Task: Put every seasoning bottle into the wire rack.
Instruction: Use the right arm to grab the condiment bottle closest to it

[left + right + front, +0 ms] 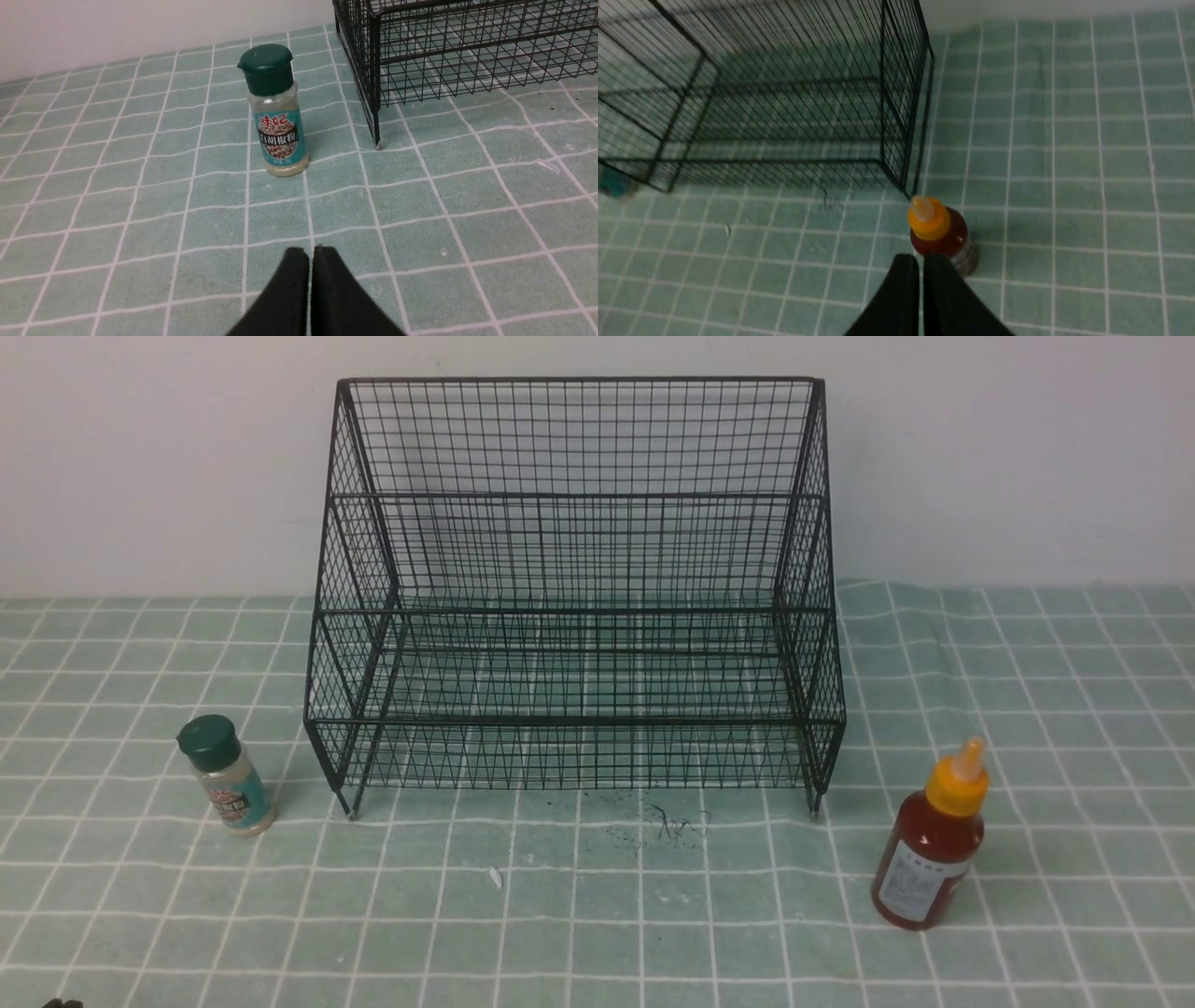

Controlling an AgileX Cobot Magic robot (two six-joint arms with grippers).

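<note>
The small clear shaker jar [225,775] with a dark green cap and teal label stands upright on the cloth, left of the black wire rack [574,607]. The red sauce bottle [931,845] with a yellow-orange nozzle cap stands upright at the rack's front right. The rack holds nothing. My left gripper [310,252] is shut and empty, short of the shaker jar [277,112]. My right gripper [920,259] is shut and empty, above and just short of the sauce bottle [941,231]. Neither gripper shows clearly in the front view.
A green cloth with a white grid [597,915] covers the table. A plain wall [140,457] stands close behind the rack. Dark specks [667,821] and a small white scrap [496,876] lie on the cloth before the rack. The rack's corner leg [376,140] stands near the shaker jar.
</note>
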